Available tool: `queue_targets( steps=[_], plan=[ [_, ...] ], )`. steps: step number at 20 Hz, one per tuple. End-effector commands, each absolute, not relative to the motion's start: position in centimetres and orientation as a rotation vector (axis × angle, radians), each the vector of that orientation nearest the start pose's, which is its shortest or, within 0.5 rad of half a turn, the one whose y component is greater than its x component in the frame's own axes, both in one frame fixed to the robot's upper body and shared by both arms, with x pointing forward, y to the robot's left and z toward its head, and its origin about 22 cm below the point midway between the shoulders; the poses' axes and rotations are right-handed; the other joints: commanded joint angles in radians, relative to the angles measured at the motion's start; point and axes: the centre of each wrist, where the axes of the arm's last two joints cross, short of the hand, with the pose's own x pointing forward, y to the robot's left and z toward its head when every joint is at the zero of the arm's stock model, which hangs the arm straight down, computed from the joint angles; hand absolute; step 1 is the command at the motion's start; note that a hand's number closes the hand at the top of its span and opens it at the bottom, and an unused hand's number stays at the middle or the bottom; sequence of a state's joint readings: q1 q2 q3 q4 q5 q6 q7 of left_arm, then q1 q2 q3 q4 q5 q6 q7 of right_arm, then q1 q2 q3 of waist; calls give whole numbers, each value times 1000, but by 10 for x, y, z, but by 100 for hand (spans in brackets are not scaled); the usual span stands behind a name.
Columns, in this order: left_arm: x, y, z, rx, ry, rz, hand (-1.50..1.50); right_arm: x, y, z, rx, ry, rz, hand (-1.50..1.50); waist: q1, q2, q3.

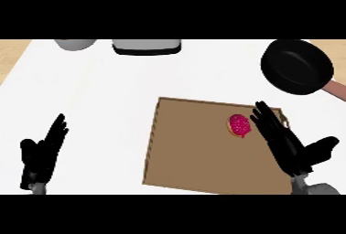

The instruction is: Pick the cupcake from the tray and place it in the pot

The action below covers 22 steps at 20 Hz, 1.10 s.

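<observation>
Head view. Worktop (101, 91): bare white span left of tray (196, 155). Cupcake (238, 125) on tray near right edge; pot (297, 66) far right. Right hand (283, 141) just beside cupcake, fingers straight, holding nothing. Left hand (40, 157) lower left, likewise.

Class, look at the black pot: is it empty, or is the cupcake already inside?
Empty. The pot shows only its bare black inside; the cupcake lies on the tray, beside the open right hand.

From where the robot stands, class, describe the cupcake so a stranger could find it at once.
Find the brown tray on the white counter. Near its far right corner, beside the right hand, sits the cupcake, the only pink thing there.
</observation>
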<state>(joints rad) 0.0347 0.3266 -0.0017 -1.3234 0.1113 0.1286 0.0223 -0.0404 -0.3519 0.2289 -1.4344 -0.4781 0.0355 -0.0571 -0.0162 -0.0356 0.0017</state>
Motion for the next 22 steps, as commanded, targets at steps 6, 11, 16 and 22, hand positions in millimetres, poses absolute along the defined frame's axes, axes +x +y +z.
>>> queue_targets(
  steps=[6, 11, 16, 22],
  plan=[
    [246, 297, -3, 274, -1589, 69, 0, 264, -332, 134, -397, -2333, 206, 150, -108, -51, -10],
    [237, 270, -8, 212, -1648, 108, 0, 213, -360, 67, -1031, -2070, -32, -150, -91, 3, -5],
    [232, 248, -2, 155, -1675, 74, 0, 169, -284, 55, -1090, -2282, -40, -150, -39, 18, -3],
    [223, 231, -1, 125, -1684, 42, 0, 105, -260, 44, -1157, -2009, 179, -150, -1, 31, -7]
  ],
)
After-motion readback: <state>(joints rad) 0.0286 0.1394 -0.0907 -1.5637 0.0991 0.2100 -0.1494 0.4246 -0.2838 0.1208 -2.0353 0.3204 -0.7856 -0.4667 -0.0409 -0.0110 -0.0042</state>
